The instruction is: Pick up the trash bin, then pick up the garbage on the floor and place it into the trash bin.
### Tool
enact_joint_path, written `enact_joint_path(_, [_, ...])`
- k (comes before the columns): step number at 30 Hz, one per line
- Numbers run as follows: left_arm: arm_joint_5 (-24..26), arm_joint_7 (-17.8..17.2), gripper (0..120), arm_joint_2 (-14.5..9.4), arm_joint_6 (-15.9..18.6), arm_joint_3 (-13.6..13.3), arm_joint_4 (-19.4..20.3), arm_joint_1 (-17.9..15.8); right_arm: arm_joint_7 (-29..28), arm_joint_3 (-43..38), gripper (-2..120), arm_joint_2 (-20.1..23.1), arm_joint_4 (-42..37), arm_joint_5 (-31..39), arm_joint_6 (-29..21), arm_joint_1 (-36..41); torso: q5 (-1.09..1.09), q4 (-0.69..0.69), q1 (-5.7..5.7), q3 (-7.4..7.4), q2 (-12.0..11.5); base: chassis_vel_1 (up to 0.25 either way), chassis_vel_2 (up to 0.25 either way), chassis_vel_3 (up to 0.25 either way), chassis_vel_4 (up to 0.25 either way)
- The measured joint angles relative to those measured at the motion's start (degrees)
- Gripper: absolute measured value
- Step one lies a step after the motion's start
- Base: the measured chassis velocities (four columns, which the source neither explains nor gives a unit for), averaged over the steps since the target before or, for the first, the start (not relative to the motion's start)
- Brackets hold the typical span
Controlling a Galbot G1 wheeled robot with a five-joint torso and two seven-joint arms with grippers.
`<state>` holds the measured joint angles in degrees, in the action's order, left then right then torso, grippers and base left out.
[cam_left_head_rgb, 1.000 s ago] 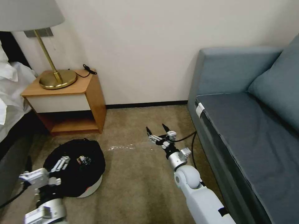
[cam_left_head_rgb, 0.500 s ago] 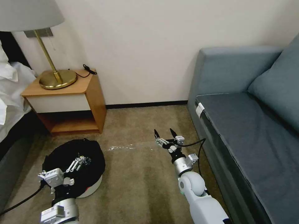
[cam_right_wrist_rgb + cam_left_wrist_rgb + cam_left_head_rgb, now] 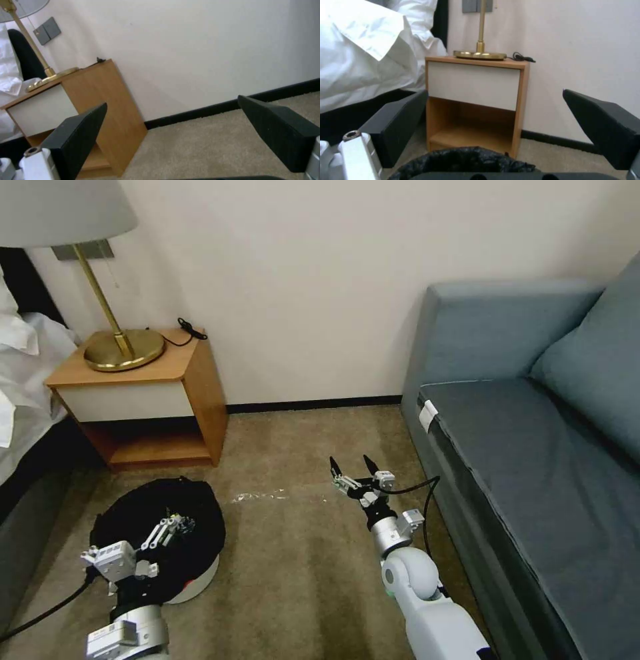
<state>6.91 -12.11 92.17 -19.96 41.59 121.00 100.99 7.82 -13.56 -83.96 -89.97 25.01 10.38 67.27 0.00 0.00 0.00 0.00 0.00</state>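
My left pincer [image 3: 175, 525], jaws wide, hangs over the trash bin [image 3: 200, 580] on the carpet directly beneath. My right pincer [image 3: 352, 465], also wide, sits well apart, so left is nearer.

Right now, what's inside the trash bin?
The trash bin is lined with a black bag; a small litter piece lies inside. The left end effector covers the rest.

No legible text, brand, number or sign in any view. White tag [image 3: 428, 415] on sofa edge: blank or unreadable.
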Motion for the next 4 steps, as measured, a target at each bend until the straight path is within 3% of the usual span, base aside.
enact_joint_path(4, [0.02, -0.03, 100, 0.00, 0.01, 0.01, 0.00, 0.00, 0.00, 0.02, 100, 0.01, 0.01, -0.01, -0.01, -0.02, 0.00, 0.00, 0.00, 0.00, 0.00, 0.000, 0.000, 0.000, 0.000])
